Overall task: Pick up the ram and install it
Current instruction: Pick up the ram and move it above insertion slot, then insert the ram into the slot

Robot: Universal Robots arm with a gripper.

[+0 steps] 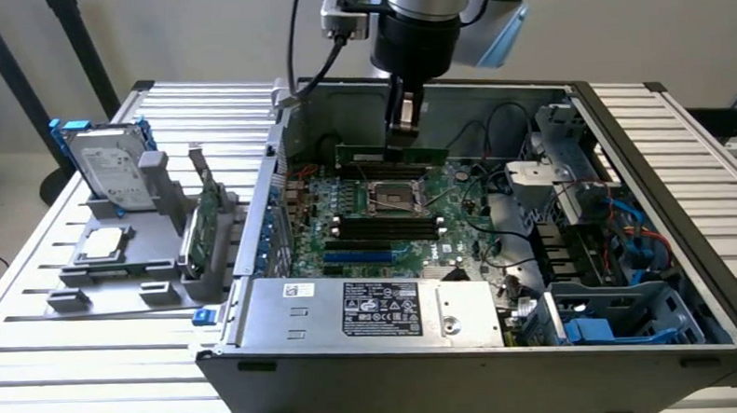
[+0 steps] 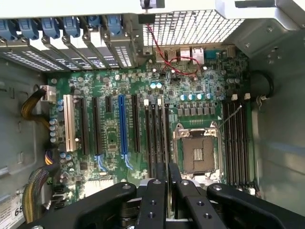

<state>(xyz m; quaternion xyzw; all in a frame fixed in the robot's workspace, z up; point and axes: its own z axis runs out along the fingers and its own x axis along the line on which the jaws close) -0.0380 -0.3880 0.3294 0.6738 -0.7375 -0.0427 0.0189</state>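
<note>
Over the motherboard (image 1: 459, 223), by the computer case (image 1: 351, 380) far wall, my jaws clamp the ram (image 1: 366, 154), parallel to the memory slots (image 1: 383, 229) below

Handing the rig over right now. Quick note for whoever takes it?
Gripper: jaws shut on the ram, which is held level above the board inside the open case.
Done: ram is picked up and over the case.
Left: ram is not yet in a slot. The slots beside the CPU socket look empty.
</note>
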